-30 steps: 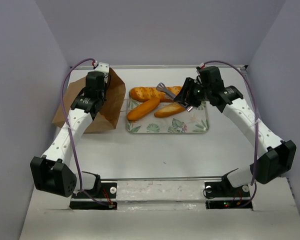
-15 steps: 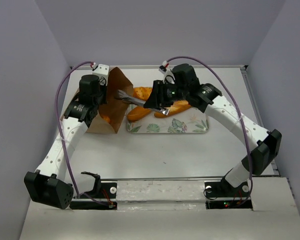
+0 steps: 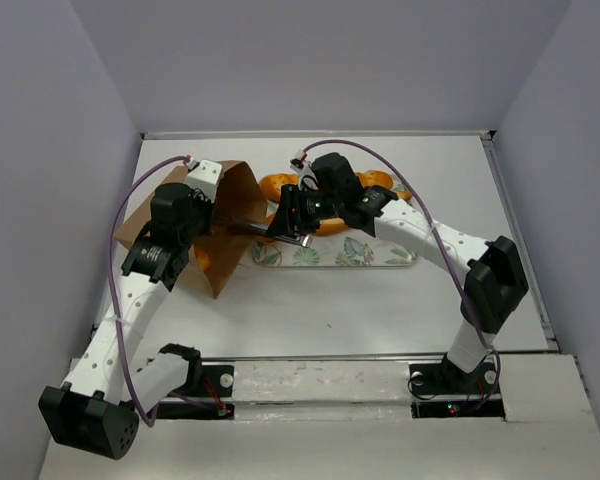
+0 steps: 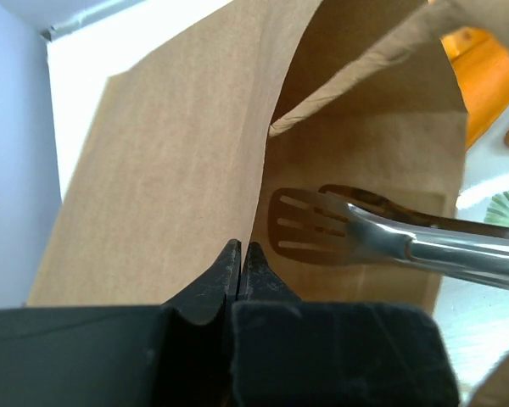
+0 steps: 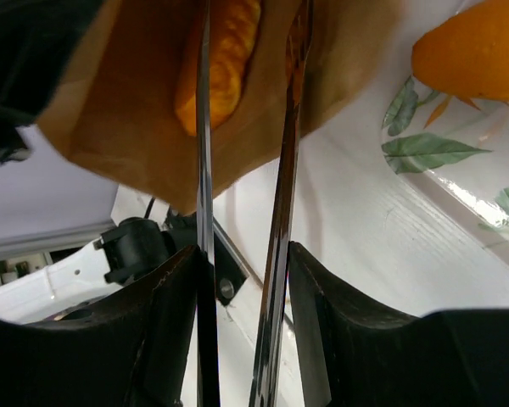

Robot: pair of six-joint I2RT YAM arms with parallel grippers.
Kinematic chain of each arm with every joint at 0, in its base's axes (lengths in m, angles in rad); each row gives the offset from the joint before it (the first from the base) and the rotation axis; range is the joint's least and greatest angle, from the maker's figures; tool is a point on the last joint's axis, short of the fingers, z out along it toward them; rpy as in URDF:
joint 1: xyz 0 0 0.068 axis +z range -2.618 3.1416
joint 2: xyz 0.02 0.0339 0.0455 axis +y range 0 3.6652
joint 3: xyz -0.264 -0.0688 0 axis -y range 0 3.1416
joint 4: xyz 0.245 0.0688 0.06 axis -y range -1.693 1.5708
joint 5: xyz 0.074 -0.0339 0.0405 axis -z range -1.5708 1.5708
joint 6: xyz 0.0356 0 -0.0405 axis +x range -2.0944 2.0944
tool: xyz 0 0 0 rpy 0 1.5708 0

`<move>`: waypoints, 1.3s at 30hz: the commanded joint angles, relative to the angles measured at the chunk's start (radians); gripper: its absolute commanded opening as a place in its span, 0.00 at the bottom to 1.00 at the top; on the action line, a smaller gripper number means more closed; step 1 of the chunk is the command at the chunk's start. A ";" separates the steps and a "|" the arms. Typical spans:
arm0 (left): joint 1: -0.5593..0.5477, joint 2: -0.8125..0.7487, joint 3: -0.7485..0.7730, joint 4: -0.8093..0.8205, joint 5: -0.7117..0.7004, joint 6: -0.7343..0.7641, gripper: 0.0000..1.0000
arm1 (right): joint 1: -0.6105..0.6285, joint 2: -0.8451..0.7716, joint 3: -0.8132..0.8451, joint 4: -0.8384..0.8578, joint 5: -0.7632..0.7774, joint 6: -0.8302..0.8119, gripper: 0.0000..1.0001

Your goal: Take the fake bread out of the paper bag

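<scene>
Two arms, left arm (image 3: 130, 300) and right arm (image 3: 435, 240), share one table (image 3: 330, 310). Two grippers are in view: left gripper (image 4: 240, 254) and right gripper (image 5: 244, 263). There is one brown bag (image 3: 235, 185) and one leaf-printed tray (image 3: 380, 252). One pair of tongs (image 3: 248, 226) has two blades, and the left wrist view shows three slots in the nearer head. One loaf (image 3: 208, 262) shows inside the bag. On the tray, orange bread (image 3: 272, 187) appears in several patches around the right arm; how many loaves these make cannot be told.
</scene>
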 commanded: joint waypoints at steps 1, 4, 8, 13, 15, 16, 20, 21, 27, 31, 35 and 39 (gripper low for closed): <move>0.000 -0.046 0.003 0.073 0.027 0.031 0.00 | 0.006 0.021 -0.068 0.191 -0.005 0.042 0.50; 0.000 -0.070 -0.019 0.077 0.046 0.041 0.00 | 0.006 0.045 -0.108 0.312 -0.006 0.089 0.50; 0.000 -0.084 -0.030 0.102 0.052 0.037 0.00 | 0.006 0.074 -0.123 0.411 -0.014 0.137 0.51; -0.003 -0.038 -0.016 0.102 0.060 0.055 0.00 | 0.006 0.108 -0.124 0.396 -0.084 0.139 0.53; -0.013 -0.026 -0.028 0.135 0.052 0.067 0.00 | 0.006 0.131 -0.121 0.376 -0.151 0.114 0.53; -0.014 -0.020 -0.036 0.146 0.046 0.067 0.00 | 0.006 0.140 -0.118 0.350 -0.169 0.102 0.53; -0.022 0.052 -0.031 0.203 0.003 0.067 0.00 | 0.006 0.147 -0.118 0.288 -0.199 0.009 0.52; -0.023 0.066 -0.030 0.214 0.000 0.069 0.00 | 0.015 0.144 -0.120 0.276 -0.201 -0.012 0.52; -0.023 0.160 0.027 0.267 0.009 0.110 0.00 | 0.033 0.134 -0.120 0.228 -0.187 -0.126 0.52; -0.023 0.178 0.041 0.283 0.010 0.123 0.00 | 0.052 0.130 -0.111 0.204 -0.158 -0.194 0.52; -0.025 0.175 0.064 0.272 0.035 0.091 0.00 | 0.052 0.185 -0.069 0.205 -0.108 -0.197 0.52; -0.030 0.158 0.082 0.231 0.067 0.045 0.00 | 0.052 0.289 0.015 0.221 -0.115 -0.148 0.53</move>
